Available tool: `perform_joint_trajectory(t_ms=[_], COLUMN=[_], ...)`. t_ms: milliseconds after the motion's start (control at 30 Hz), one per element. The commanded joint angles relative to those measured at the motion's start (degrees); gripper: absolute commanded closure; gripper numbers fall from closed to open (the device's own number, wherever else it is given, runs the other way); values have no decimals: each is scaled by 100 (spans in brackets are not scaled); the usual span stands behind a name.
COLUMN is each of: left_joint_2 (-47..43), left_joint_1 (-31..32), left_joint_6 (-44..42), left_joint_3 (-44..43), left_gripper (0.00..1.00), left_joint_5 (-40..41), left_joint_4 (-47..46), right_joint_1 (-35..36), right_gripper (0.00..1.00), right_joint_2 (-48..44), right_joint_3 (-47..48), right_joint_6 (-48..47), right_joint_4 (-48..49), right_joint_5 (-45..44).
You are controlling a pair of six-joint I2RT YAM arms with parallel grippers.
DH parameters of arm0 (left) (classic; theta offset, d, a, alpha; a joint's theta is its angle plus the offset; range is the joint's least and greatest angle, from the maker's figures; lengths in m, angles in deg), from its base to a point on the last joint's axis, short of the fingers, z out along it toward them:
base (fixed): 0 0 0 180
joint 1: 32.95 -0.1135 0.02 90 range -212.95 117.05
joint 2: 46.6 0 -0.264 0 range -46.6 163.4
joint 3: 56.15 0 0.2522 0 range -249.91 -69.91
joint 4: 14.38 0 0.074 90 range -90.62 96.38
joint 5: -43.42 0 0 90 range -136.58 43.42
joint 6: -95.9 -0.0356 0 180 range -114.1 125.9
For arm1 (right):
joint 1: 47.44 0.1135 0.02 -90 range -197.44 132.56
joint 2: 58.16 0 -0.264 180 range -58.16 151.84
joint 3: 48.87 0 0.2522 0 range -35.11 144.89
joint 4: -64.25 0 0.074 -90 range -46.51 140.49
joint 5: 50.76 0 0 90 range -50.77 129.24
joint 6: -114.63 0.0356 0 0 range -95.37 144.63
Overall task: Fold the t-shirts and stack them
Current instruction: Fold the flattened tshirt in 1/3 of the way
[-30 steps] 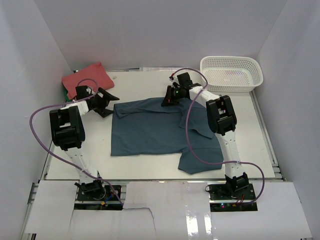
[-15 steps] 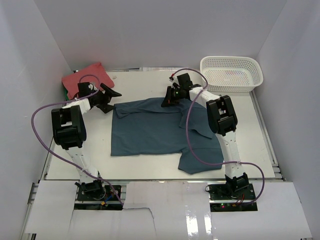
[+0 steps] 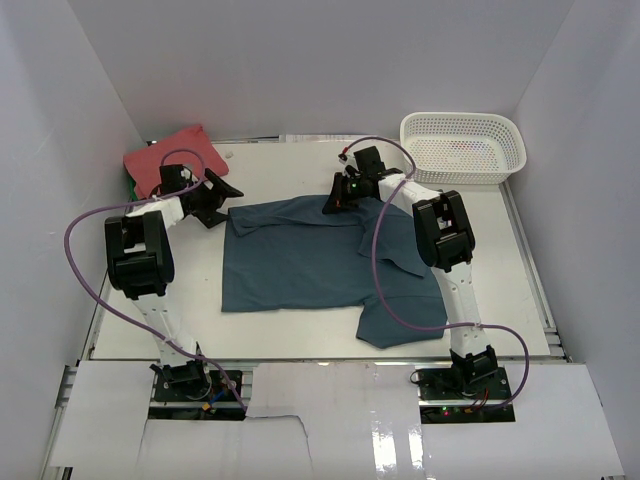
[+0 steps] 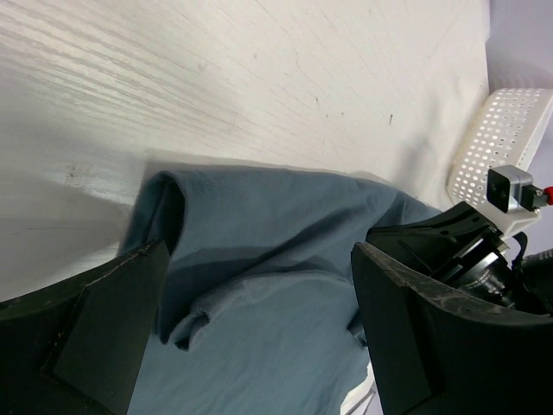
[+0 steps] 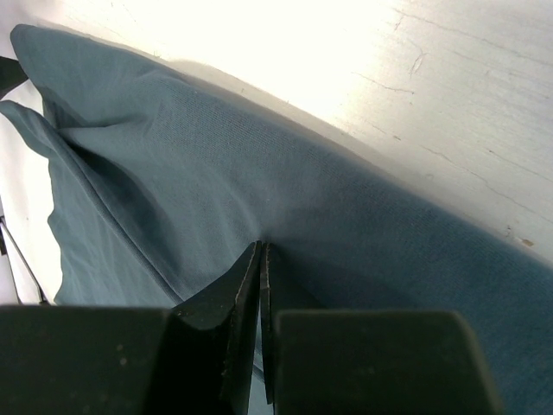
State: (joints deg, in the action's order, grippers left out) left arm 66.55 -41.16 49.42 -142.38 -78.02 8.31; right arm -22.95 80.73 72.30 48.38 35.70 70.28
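Observation:
A dark teal t-shirt [image 3: 300, 260] lies spread on the table, one sleeve reaching toward the near right. My right gripper [image 3: 331, 205] is shut on a pinch of its far edge, near the folded-in sleeve; in the right wrist view the closed fingertips [image 5: 262, 246] meet in puckered teal cloth [image 5: 173, 147]. My left gripper [image 3: 220, 203] stands open just off the shirt's far-left corner. In the left wrist view its wide jaws [image 4: 259, 259] frame the folded teal corner [image 4: 276, 216] without touching it. A coral-red t-shirt [image 3: 175, 158] lies folded at the far left.
A white lattice basket [image 3: 462, 147] stands at the far right corner, also seen as the basket [image 4: 501, 130] in the left wrist view. Something green [image 3: 130, 186] peeks out under the red shirt. White walls close in three sides.
My left gripper has shifted a little farther back and toward the shirt's far-left corner, still open. The right gripper and the shirt have stayed put.

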Motion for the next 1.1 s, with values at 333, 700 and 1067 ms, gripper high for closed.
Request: perform_joint_trajectory(t_ms=[333, 700, 1067], left_joint_2=[129, 727, 648], left_joint_1=[82, 232, 197], left_joint_6=[-152, -29, 130], left_joint_3=[-417, -857, -874], left_gripper=[3, 3, 18], left_joint_5=[94, 86, -81], left_joint_4=[48, -40, -251], right_joint_1=[65, 65, 65], right_gripper=[91, 91, 91], right_joint_2=[-11, -46, -55], right_joint_3=[-28, -28, -168], right_joint_6=[-213, -213, -248], right_joint_4=[-472, -508, -525], right_joint_5=[-222, -240, -257])
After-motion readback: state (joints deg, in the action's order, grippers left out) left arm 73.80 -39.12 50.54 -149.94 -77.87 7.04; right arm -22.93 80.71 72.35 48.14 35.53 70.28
